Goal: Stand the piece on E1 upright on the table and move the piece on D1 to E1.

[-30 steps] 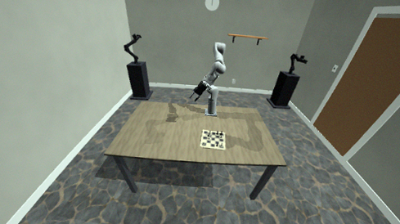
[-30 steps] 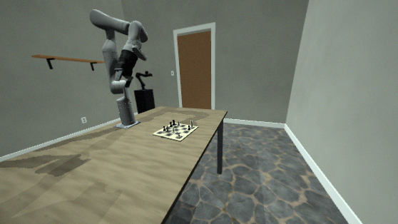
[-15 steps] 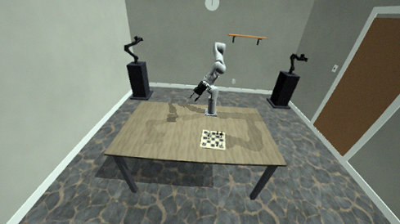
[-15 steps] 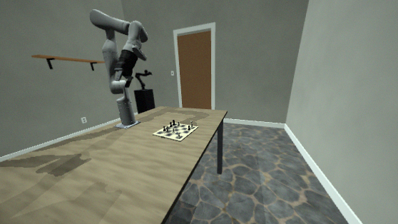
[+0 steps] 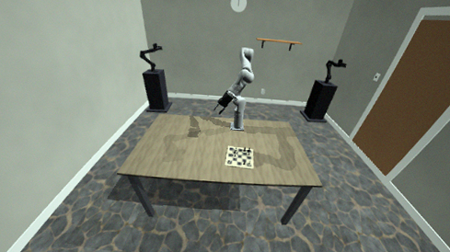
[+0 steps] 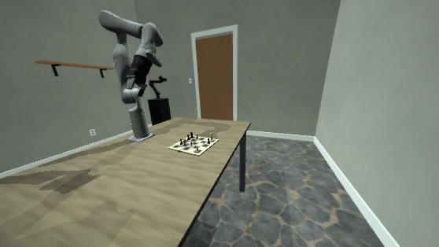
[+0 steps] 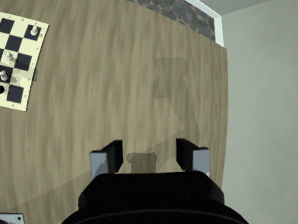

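The task pcs. are a pair of small chessmen on the thin square chessboard w/ cream & dark squares (image 5: 240, 157) (image 6: 192, 148) (image 7: 38, 55), which lies flat on the brown wood-grain tabletop (image 5: 186, 164) (image 6: 130, 197) (image 7: 90, 100). Board's edge marks are too small to read, so can't tell which pcs. sit on E1 & D1, nor which way the E1 pc. points or how its long axis runs. Wrist view cuts the board off at the L edge of the pic; a small pale chess pc. (image 7: 34, 31) is near the board's corner there, w/ two more pale pcs. (image 7: 8, 56) nearer the pic's edge. Exterior view has a tall black pc. (image 6: 191, 134) upright at the board's far side.

The black two-finger tool (image 5: 218, 112) (image 6: 135, 91) (image 7: 149, 150) is spread fully, w/ a wide gap betw. its fingers; holds nothing, touches nothing. It hangs well above the tabletop, off to one side of the board & well apart from the pcs. The grey-white jointed arm (image 5: 246, 76) (image 6: 122, 57) is bent, tool tilted down; its foot is bolted-looking, on a pale sq. base plate (image 5: 232, 128) (image 6: 131, 139) near the tabletop's back edge.
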`<state>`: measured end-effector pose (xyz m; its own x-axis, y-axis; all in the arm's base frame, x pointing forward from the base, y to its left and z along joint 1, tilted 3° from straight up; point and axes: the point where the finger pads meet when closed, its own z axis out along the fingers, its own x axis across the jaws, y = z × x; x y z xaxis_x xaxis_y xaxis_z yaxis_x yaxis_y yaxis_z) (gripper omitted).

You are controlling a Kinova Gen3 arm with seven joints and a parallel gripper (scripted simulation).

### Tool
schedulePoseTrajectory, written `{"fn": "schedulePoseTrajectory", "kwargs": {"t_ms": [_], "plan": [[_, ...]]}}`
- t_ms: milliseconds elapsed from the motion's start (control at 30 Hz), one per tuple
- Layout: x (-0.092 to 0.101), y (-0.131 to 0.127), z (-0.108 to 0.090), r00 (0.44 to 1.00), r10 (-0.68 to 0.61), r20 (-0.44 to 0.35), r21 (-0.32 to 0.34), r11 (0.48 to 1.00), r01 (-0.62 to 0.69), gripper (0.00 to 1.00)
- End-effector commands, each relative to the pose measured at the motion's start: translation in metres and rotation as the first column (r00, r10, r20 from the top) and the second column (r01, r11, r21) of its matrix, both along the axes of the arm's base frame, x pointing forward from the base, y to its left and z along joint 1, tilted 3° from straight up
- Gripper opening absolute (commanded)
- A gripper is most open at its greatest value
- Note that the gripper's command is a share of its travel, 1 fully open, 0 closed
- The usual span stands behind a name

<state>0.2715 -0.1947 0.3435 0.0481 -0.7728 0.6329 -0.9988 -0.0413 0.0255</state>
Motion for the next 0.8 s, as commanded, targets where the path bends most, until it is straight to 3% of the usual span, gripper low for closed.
{"fn": "schedulePoseTrajectory", "kwargs": {"t_ms": [0, 767], "plan": [[0.0, -0.001, -0.001, 1.0, -0.023, 0.013, 0.01, 1.0, 0.023, 1.0], [0.002, -0.004, -0.012, 0.977, -0.192, 0.089, 0.103, 0.978, 0.183, 1.0]]}}
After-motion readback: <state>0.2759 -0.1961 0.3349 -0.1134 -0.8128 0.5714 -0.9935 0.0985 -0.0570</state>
